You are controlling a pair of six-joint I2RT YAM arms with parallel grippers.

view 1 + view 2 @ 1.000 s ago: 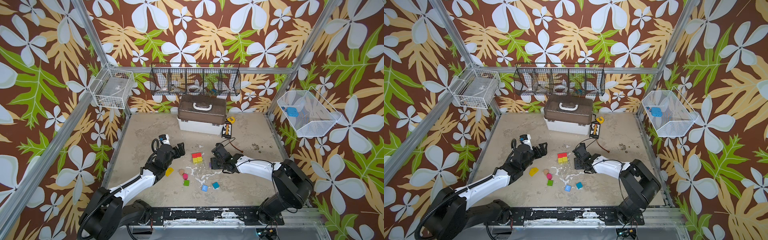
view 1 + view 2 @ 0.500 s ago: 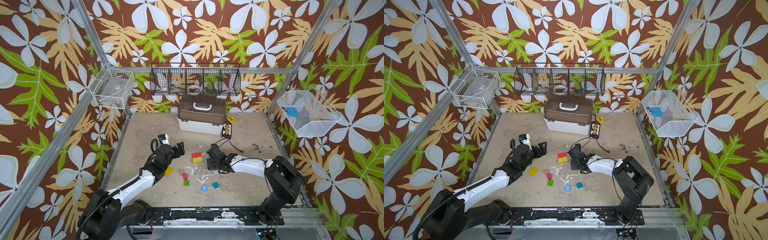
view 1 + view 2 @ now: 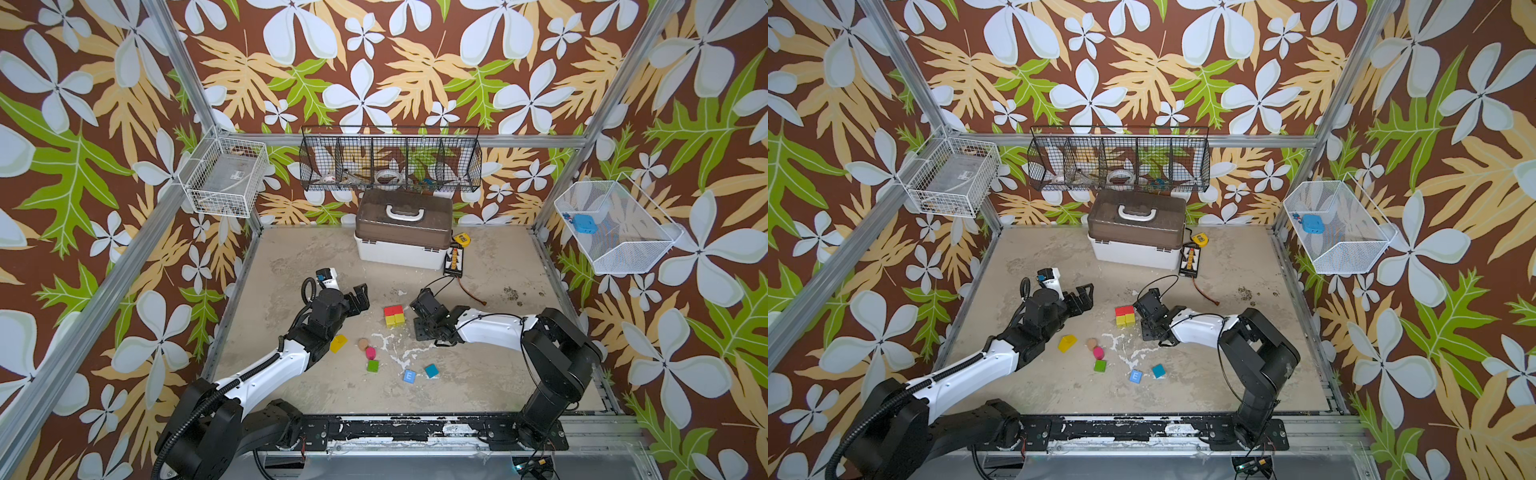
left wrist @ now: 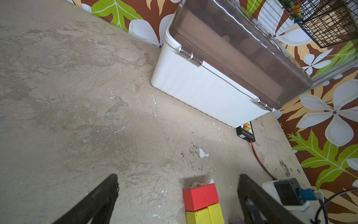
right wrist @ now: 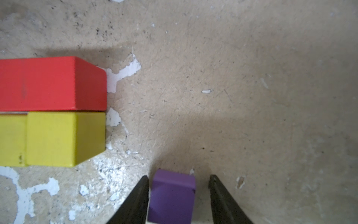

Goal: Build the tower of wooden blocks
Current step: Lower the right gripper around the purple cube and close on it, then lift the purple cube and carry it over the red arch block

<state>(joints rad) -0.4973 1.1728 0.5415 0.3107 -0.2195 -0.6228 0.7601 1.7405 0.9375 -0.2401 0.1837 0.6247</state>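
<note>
Wood block tower [image 3: 1125, 319]: one red block [image 3: 392, 310] touching two yellow cubes [image 3: 394, 321] on the counter [image 3: 478, 374]. One purple block [image 5: 172, 195] stands between the right pincer's [image 5: 178, 176] spread fingers, gapped one side. Left pincer [image 3: 362, 297] spread, empty.

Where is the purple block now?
In the right wrist view, the purple block sits between the right gripper's open jaws, near a yellow block.

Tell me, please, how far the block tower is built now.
Done: a red block sits against two yellow blocks as a low base. In hand: the right gripper straddles the purple block, fingers not yet shut. Remaining: yellow wedge, tan cylinder, pink cylinder, green cube, blue E cube, teal cube lie loose.
</note>
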